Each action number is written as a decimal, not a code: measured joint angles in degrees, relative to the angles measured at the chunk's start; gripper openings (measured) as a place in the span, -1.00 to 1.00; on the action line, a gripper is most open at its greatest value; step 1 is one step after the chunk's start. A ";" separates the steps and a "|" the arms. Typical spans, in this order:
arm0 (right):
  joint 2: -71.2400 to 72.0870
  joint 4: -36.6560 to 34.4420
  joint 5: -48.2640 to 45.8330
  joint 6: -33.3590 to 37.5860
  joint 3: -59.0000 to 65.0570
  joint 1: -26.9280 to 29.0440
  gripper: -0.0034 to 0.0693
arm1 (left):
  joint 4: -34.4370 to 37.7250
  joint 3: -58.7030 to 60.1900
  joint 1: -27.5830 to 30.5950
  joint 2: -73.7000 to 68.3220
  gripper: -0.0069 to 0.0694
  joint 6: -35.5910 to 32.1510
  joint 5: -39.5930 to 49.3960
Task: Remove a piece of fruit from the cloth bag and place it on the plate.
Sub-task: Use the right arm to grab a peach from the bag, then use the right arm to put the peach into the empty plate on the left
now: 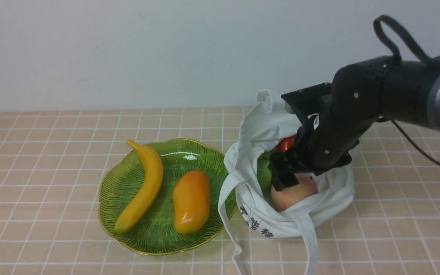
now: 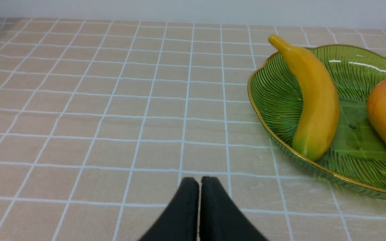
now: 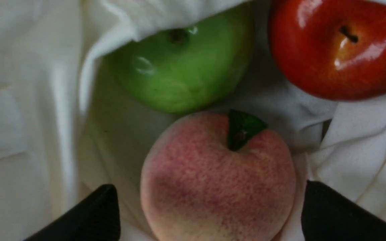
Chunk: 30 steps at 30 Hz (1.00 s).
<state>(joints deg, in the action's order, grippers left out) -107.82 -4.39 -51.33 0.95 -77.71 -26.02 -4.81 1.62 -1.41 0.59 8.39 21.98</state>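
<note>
You have the right gripper (image 3: 213, 214) down in the cloth bag (image 1: 319, 206), right of the plate (image 1: 181, 152), fingers (image 3: 89, 217) wide on either side of the peach (image 3: 218, 177) and not touching it, evidently poised to close, while the left gripper (image 2: 199, 201) sits pinched shut, idle over the tiled table (image 2: 79, 117).

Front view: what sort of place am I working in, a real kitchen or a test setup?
Most likely a staged test tabletop, not a kitchen: a pink checked tablecloth against a bare white wall, with a glossy, plastic-looking banana and mango on a green plate beside a cloth bag.
</note>
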 joint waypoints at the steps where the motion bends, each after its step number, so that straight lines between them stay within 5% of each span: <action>1: -0.46 0.37 0.10 -0.95 0.00 0.00 0.99 | 0.00 0.00 0.00 0.00 -0.84 0.00 0.00; 9: -3.78 0.01 0.78 -1.88 -0.38 -0.02 0.97 | 0.00 0.00 0.00 0.00 -0.84 0.00 0.00; 15: -3.91 -0.04 0.37 -1.88 -0.88 -0.02 0.77 | 0.00 0.00 0.00 0.00 -0.84 0.00 0.00; 30: 1.45 3.23 -17.93 -3.18 -18.32 -0.02 0.77 | 0.00 0.00 0.00 0.00 -0.84 0.00 0.00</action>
<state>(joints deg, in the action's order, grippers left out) -106.37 -1.16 -69.25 -2.24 -96.03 -26.04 -4.81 1.62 -1.41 0.59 8.39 21.98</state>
